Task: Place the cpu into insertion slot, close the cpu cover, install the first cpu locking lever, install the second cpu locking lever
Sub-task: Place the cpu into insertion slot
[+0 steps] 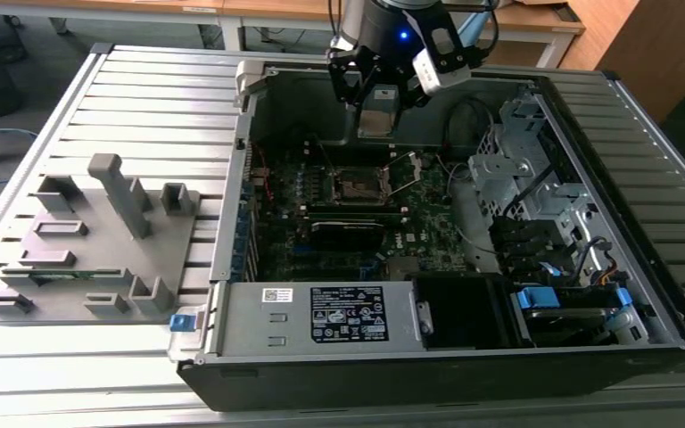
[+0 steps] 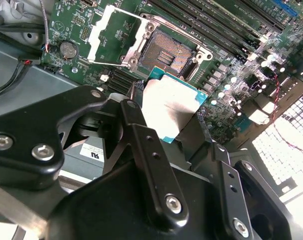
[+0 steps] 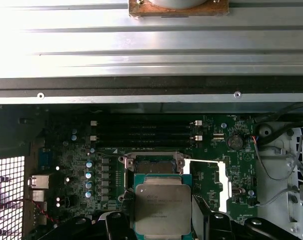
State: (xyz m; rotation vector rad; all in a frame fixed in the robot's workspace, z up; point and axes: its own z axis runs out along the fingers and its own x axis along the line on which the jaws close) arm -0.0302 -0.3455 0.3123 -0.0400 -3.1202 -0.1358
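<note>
My gripper (image 1: pixel 375 114) hangs above the back of the open computer case, shut on the cpu (image 1: pixel 375 122) by two of its edges. The cpu (image 2: pixel 167 107) (image 3: pixel 162 209) is a flat square chip with a silver-grey top and a green rim. It is held above the motherboard, a little to one side of the insertion slot (image 1: pixel 353 185) (image 2: pixel 169 53) (image 3: pixel 152 163), which lies bare with its dark contact field showing. The cpu cover (image 2: pixel 111 36) (image 3: pixel 224 184) is a silver frame, swung open and lying beside the slot. In both wrist views a black finger (image 2: pixel 139 131) (image 3: pixel 119 224) flanks the chip.
The computer case (image 1: pixel 229 205) lies open on a slatted metal table. The power supply (image 1: pixel 331 314) is at the case's front and a drive cage (image 1: pixel 533 178) stands at the exterior view's right. A grey fixture plate with upright blocks (image 1: pixel 104 232) lies left of the case. Memory slots (image 3: pixel 144 132) run beside the socket.
</note>
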